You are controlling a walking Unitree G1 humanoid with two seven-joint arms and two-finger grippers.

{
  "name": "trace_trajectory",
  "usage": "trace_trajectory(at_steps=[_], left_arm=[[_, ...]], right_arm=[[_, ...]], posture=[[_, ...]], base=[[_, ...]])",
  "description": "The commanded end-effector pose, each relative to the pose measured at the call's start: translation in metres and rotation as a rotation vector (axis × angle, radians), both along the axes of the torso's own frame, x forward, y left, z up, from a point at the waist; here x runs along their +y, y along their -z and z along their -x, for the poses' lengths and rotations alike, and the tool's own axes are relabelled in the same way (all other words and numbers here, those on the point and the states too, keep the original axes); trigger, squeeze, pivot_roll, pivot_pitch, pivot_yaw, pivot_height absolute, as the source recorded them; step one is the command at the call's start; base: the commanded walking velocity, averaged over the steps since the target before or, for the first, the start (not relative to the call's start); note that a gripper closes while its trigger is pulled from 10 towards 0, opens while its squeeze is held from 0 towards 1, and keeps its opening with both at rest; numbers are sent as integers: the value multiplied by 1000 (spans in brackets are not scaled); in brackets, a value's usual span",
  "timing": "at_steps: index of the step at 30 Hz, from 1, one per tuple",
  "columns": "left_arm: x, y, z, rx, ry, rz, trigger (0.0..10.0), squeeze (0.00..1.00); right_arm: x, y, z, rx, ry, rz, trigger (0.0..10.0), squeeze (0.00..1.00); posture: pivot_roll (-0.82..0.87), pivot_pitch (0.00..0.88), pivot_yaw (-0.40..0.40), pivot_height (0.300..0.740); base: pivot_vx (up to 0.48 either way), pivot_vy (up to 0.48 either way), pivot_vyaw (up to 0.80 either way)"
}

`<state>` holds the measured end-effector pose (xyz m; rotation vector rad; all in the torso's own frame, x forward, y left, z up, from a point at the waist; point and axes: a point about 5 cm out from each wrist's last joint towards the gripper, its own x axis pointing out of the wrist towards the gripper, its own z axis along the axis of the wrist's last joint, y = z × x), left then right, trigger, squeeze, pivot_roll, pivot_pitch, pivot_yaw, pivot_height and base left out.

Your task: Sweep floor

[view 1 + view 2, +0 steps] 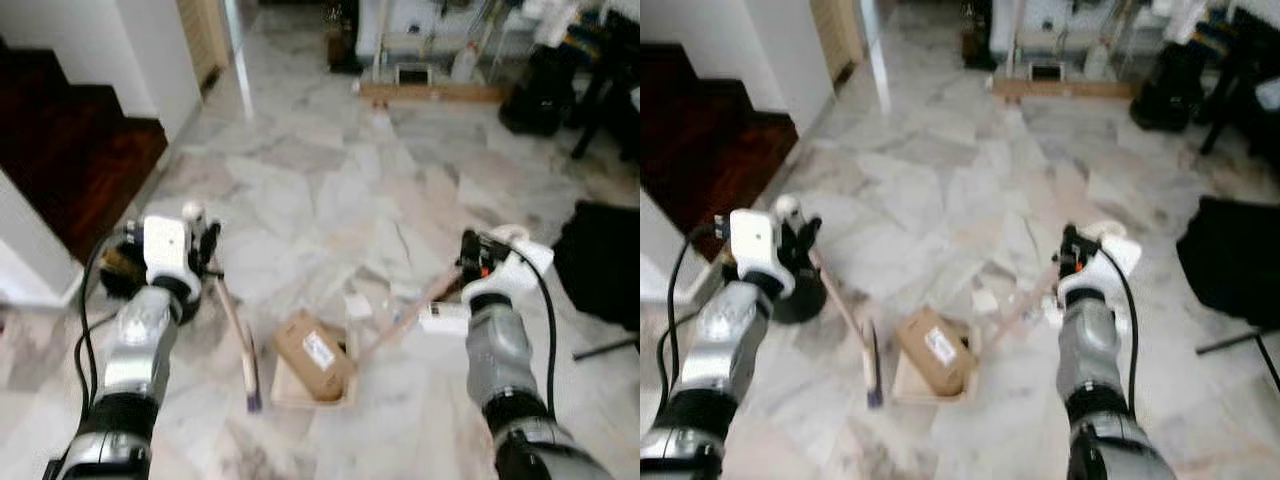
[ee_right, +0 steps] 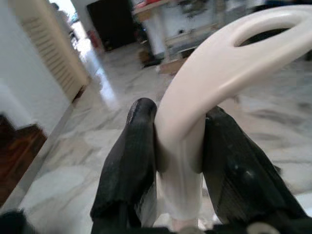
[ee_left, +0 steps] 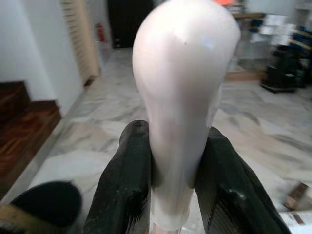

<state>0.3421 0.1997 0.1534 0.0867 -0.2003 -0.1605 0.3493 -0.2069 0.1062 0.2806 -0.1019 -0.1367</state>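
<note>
Gripping the pale rounded top of the broom handle [image 3: 183,112], the left gripper [image 1: 205,245] is closing both black fingers [image 3: 124,180] against it, while the right gripper [image 1: 1072,252] is clamping the looped white handle of the dustpan [image 2: 229,63] in the same way; the broom [image 1: 240,340] is slanting down from the left gripper to its dark bristle head on the marble floor [image 1: 330,170], just beside the dustpan tray [image 1: 300,392]; a brown cardboard box [image 1: 315,358] is lying tilted in that tray, and the dustpan's long wooden shaft is running from the tray up to the right gripper; a few pale scraps [image 1: 358,305] are lying on the floor just beyond the tray, near the shaft; the dark wooden stairs [image 1: 70,150] are rising along the left side of the floor, and dark furniture is crowding its far right corner; the step in hand appears to be the gathering of debris into the pan, with the box already in; the next move probably calls for holding the tray flat to the floor and drawing the bristles behind the remaining scraps toward its lip, without tipping the box out.
</note>
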Motion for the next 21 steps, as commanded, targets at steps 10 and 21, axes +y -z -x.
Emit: trace_trajectory(at_steps=[10, 21], left_arm=[[-1, -8, -4, -36, -16, -22, 10000, 0], [0, -8, -3, -40, -31, -16, 10000, 0]], right_arm=[[11, -16, -9, -60, -63, 16, 10000, 0], [10, -15, -9, -55, -65, 19, 10000, 0]], posture=[[44, 29, 26, 740], [47, 48, 19, 740]], base=[[398, 0, 366], [375, 0, 800]])
